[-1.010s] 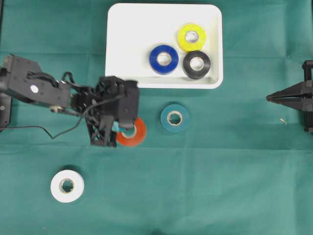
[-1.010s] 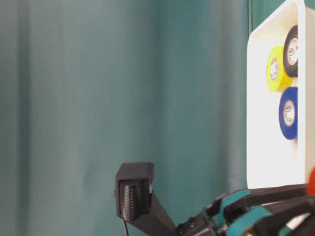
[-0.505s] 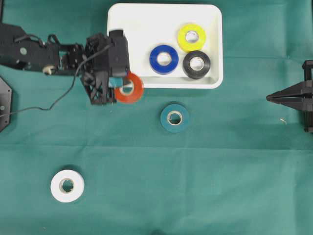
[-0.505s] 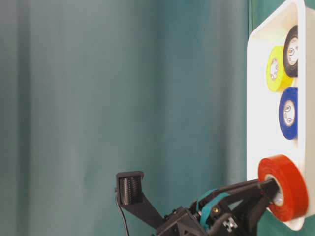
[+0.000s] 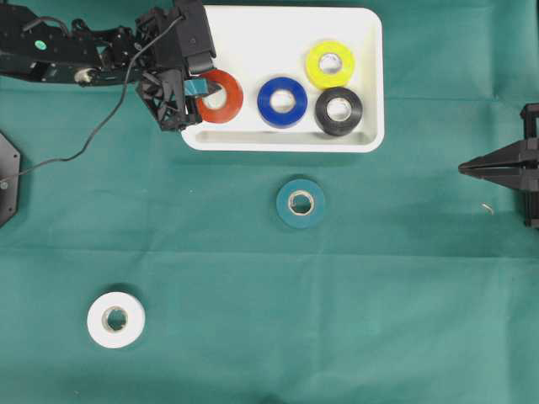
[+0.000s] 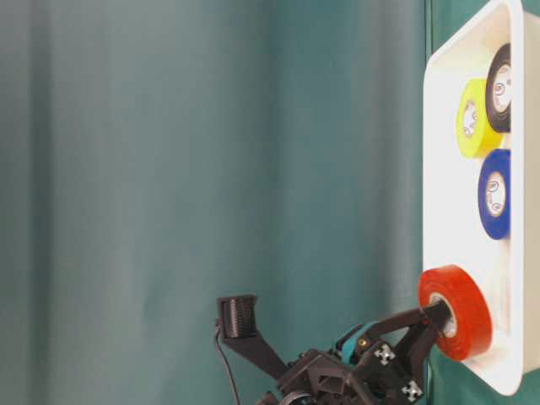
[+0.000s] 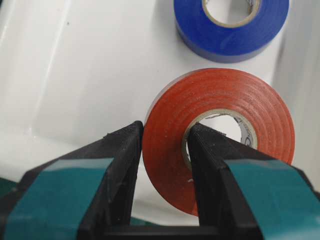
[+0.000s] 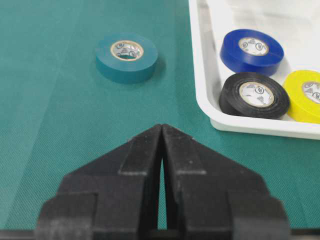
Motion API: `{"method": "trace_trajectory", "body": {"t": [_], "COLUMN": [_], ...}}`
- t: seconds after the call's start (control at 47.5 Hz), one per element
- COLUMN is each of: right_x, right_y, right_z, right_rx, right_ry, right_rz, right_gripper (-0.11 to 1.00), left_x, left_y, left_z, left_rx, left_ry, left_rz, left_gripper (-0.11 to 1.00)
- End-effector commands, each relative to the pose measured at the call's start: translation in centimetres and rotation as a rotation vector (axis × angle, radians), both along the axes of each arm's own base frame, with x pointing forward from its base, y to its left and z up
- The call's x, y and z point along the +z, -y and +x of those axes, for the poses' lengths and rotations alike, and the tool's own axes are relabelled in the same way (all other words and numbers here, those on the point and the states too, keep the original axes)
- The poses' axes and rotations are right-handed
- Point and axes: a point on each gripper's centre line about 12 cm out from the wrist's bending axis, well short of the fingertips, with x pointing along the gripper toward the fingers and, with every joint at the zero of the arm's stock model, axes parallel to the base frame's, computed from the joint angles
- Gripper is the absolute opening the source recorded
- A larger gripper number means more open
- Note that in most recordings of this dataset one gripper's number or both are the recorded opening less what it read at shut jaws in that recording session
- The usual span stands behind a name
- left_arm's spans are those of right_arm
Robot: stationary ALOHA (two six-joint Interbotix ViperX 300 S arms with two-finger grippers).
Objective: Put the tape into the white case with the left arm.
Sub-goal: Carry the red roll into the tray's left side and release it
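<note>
Overhead view — the left gripper (image 5: 202,87) pinches the red tape (image 5: 221,96) over the white case's (image 5: 253,34) left end; the right gripper (image 5: 466,168) sits clenched, empty.

3 rolls (image 5: 283,101) lie in the case (image 5: 253,34) — 2 (image 5: 301,203) outside.

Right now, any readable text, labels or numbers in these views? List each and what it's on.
None legible.
Inner core of the blue roll: small print, too blurred to read.
Black roll core: same.
Teal roll core: same.
Red roll in the left gripper: core print unreadable.
</note>
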Motion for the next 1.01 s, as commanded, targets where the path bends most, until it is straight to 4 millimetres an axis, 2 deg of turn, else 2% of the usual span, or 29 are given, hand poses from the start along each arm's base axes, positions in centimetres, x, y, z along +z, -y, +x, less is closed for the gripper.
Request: {"method": "trace_trajectory", "body": {"t": [0.0,0.505,0.547,0.694,0.757,0.989], "right_x": [0.5,0.4,0.4,0.4,0.4,0.4], "right_y": [0.0,0.0,0.0,0.0,0.0,0.0], "right_z": [0.2,0.2,0.2,0.2,0.2,0.2], "right_rx": [-0.001,-0.002,-0.002,-0.002,-0.002,-0.002], "right_ry": [0.015,0.015,0.015,0.014,0.014,0.014], "right_rz": [0.000,0.001,0.001,0.001,0.001,0.001], "right_gripper": [-0.09,-0.09,-0.09,-0.09,-0.09,-0.09], "left_x": [1.0,0.8,0.6,0.7,0.8,1.8], "left_y": [-0.3,-0.2,-0.2,-0.2,-0.2,0.9], "left_z": [0.6,0.4,0.3,0.3,0.2,-0.2], "left_rx": [0.001,0.004,0.004,0.005,0.005,-0.015], "left_ry": [0.039,0.035,0.031,0.033,0.037,0.061], "left_rz": [0.018,0.012,0.010,0.009,0.011,0.016], "left_gripper": [0.28,0.28,0.33,0.77,0.91,0.88]}}
